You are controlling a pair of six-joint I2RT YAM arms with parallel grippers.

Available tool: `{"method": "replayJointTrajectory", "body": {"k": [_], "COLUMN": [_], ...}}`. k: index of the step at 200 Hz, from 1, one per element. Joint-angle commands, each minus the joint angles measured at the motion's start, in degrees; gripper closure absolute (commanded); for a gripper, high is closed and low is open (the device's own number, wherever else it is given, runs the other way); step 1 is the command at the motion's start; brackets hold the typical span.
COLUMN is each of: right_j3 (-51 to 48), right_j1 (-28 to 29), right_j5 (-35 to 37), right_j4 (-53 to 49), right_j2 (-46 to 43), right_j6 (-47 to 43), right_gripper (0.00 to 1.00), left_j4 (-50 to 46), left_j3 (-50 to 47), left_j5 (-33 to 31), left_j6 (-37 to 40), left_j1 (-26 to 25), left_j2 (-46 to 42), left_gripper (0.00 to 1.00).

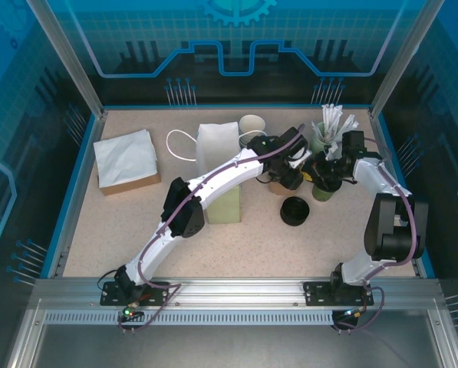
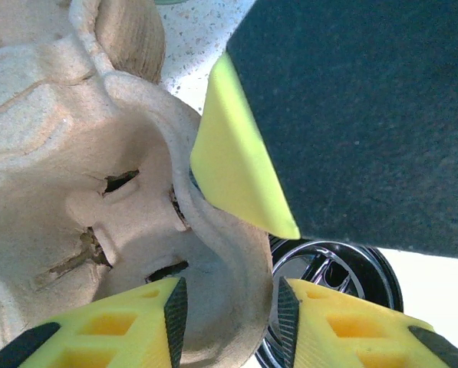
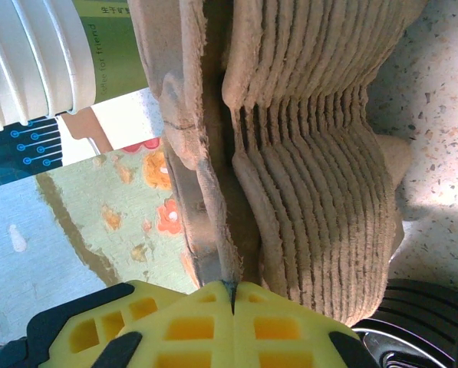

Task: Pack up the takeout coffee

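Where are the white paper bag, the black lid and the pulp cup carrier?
white paper bag (image 1: 215,143), top external view, on its white side.
black lid (image 1: 294,211), top external view, on its top.
pulp cup carrier (image 2: 136,226), left wrist view, inside a cup well.

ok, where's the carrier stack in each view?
Top external: carrier stack right of centre, just up and left of the black lids.
Left wrist: carrier stack fills the left half, one cup well facing the camera.
Right wrist: carrier stack runs top to bottom through the centre, layered edges showing.
Shared landmark: black lids, bottom right in both wrist views.
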Motion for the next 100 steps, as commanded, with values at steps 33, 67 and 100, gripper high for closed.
{"method": "replayJointTrajectory", "body": {"k": [33, 67, 100], "right_j3": [1.4, 1.4, 2.0], "right_j1": [0.1, 0.2, 0.1], "right_j5": [-0.1, -0.4, 0.8], "right_j4": [-0.8, -0.2, -0.7], "right_j2": [0.5, 0.0, -1.3], "right_j6": [-0.2, 0.3, 0.2], "right_gripper": [1.00, 0.98, 0.91], "left_j4": [-1.7, -1.8, -2.0], "left_j3": [1.9, 1.8, 1.9], "left_j5": [1.2, 1.1, 0.8], "left_j6": [1.2, 1.2, 1.3], "left_j1": [0.3, 0.3, 0.3], "left_j2": [1.8, 2.0, 1.8], "left_gripper": [0.67, 0.75, 0.81]}}
